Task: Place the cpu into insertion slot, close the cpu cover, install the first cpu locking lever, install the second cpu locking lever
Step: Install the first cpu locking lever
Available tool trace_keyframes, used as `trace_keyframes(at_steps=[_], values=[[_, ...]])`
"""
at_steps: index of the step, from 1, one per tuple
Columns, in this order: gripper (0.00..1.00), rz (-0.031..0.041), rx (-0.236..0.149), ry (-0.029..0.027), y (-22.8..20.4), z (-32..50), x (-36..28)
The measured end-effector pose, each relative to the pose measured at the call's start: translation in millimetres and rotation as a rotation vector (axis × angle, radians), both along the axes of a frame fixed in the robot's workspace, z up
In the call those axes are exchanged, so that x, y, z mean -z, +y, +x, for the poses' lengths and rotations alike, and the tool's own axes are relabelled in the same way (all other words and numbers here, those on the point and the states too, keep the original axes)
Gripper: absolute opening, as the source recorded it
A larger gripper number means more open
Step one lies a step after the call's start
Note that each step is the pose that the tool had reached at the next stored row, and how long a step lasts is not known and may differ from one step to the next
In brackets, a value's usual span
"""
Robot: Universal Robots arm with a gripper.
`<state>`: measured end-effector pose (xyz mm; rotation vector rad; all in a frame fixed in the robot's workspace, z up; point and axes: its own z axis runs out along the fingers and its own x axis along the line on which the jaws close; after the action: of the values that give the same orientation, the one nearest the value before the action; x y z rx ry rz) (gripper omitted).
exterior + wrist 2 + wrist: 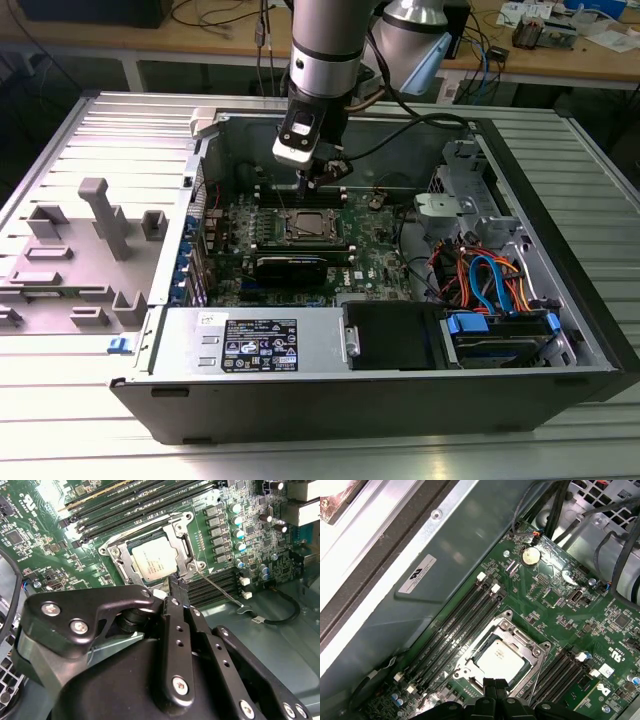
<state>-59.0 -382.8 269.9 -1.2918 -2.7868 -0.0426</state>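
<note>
The cpu (152, 560) sits in its socket on the green motherboard (30, 540). The cpu cover (122, 567) lies flat around it like a frame. The claw (177, 586) is narrow, its fingertips together and holding nothing. It is just beside the socket edge, near a thin locking lever (220, 587).
</note>
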Motion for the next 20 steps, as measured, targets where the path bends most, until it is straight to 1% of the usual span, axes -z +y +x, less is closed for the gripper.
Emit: trace_keyframes(at_steps=[4, 5, 6, 7, 9, 10, 15, 16, 17, 18, 19, 20], values=[[0.11, 0.0, -0.001, 0.0, 0.0, 0.0, 0.0], [0.11, -0.0001, -0.01, 0.0001, 0.0, -0.2, 0.0], [0.11, 0.0001, -0.032, 0.0, 0.0, -0.3, 0.0], [0.11, 0.0002, -0.061, -0.0001, 0.0, -0.3, 0.1], [0.11, 0.0001, -0.142, 0.0, 0.0, -0.3, 0.2], [0.11, 0.0, -0.163, 0.0, 0.0, -0.4, 0.1], [0.11, -0.0001, -0.231, 0.0, 0.0, -0.9, 0.2], [0.11, -0.0002, -0.234, -0.002, 0.0, -1.3, 0.3], [0.11, -0.0011, -0.236, -0.0099, 0.0, -1.8, 0.3], [0.11, -0.0028, -0.237, -0.0243, 0.0, -2.3, 0.3], [0.11, -0.0057, -0.237, -0.0483, 0.0, -3.2, 0.3], [0.11, -0.0074, -0.237, -0.0647, 0.0, -3.9, 0.4]])
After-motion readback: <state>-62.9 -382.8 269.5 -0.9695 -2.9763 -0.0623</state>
